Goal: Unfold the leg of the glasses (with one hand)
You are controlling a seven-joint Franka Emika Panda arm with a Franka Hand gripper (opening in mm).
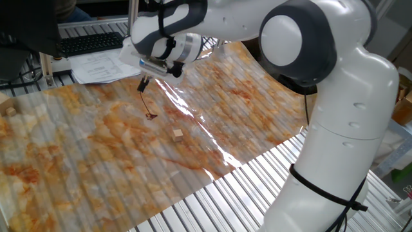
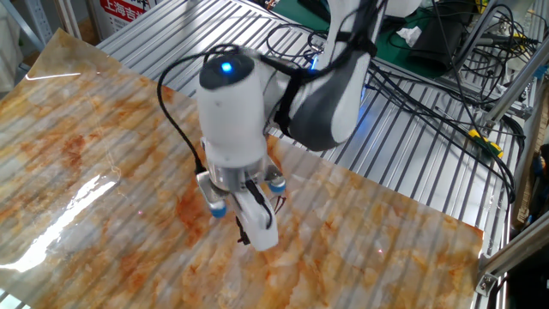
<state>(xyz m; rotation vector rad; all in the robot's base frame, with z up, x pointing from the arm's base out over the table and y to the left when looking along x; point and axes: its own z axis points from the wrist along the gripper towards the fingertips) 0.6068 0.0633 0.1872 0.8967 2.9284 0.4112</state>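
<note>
The glasses (image 1: 152, 116) are a tiny dark wire frame lying on the marbled orange mat (image 1: 96, 154), left of centre. The leg (image 1: 146, 103) shows as a thin dark line running up from the frame to my gripper (image 1: 143, 84). The gripper hangs well above the mat, up and left of the frame, with its dark fingers closed together on the upper end of the leg. In the other fixed view the hand (image 2: 232, 129) tilts and covers the glasses.
A small tan wooden cube (image 1: 177, 134) lies on the mat just right of and below the glasses. Another wooden block (image 1: 9, 111) sits at the far left. A keyboard (image 1: 90, 44) and papers (image 1: 96, 66) lie behind the mat. Cables (image 2: 429, 77) cover the metal table.
</note>
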